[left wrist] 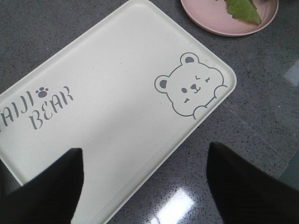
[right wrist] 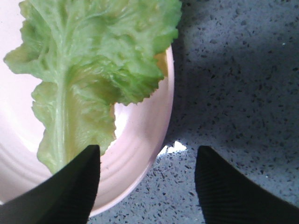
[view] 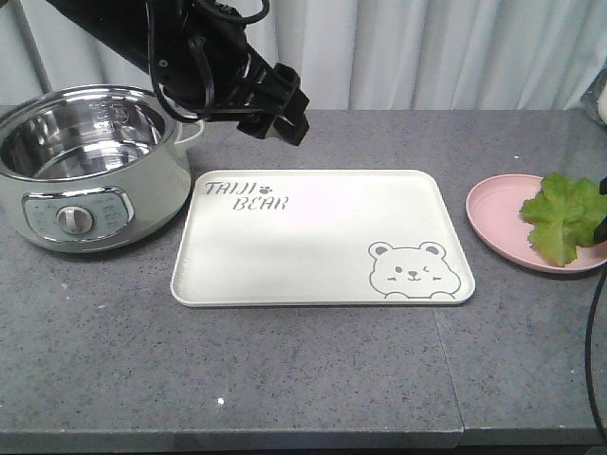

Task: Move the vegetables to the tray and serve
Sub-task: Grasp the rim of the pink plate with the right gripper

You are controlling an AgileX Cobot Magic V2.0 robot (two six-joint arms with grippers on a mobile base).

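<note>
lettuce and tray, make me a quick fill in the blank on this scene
1. The lettuce leaf lies on the round ____ plate.
2. The tray bears a cartoon ____ face in one corner.
3. The right gripper hangs at the plate's rim with its jaws ____.
Missing words: pink; bear; open.

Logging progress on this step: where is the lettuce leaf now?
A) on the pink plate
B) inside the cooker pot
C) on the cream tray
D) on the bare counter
A: the lettuce leaf lies on the pink plate, beside the tray, which has nothing on it.
</note>
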